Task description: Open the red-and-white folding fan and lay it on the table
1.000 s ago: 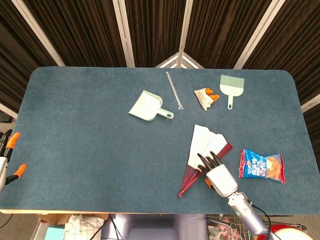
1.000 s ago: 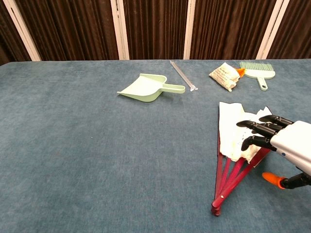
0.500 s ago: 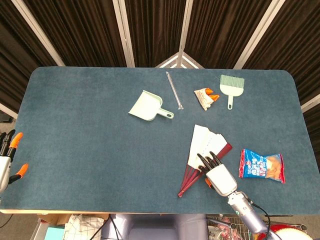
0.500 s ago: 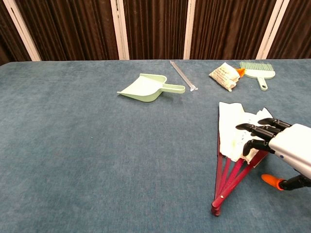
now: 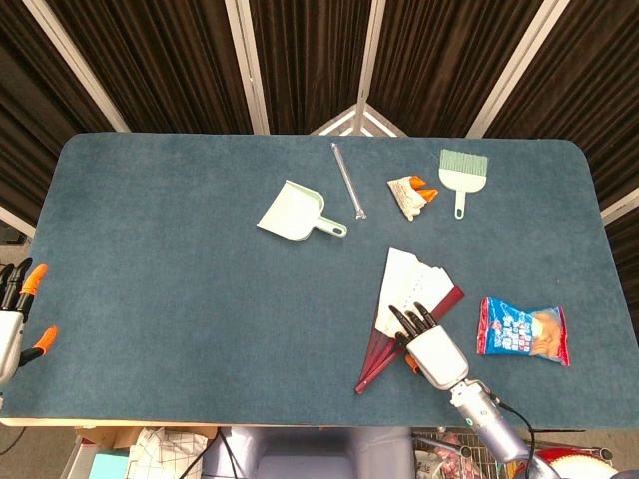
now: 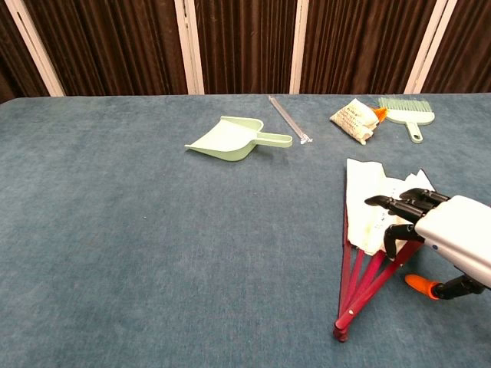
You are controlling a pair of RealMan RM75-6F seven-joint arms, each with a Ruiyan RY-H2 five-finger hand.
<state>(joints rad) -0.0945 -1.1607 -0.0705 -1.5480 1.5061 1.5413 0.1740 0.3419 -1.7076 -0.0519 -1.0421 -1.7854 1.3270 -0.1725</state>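
The red-and-white folding fan (image 5: 406,295) (image 6: 370,201) lies partly spread on the blue table, white leaf pointing away, red ribs meeting at a pivot near the front edge. My right hand (image 5: 427,345) (image 6: 437,233) is down at table level at the fan's right side, its dark fingers stretched over the leaf and ribs, gripping nothing that I can see. Whether the fingertips touch the fan is unclear. My left hand (image 5: 14,317) shows only at the far left edge of the head view, off the table, fingers apart and empty.
A pale green dustpan (image 5: 296,213) and a clear rod (image 5: 348,180) lie mid-table. A small packet (image 5: 410,194) and a green brush (image 5: 462,175) sit at the back right. A snack bag (image 5: 523,330) lies right of the fan.
My right hand has slid a little left and toward the front edge over the fan. The fan itself looks the same. My left hand has shifted slightly lower at the frame's edge.
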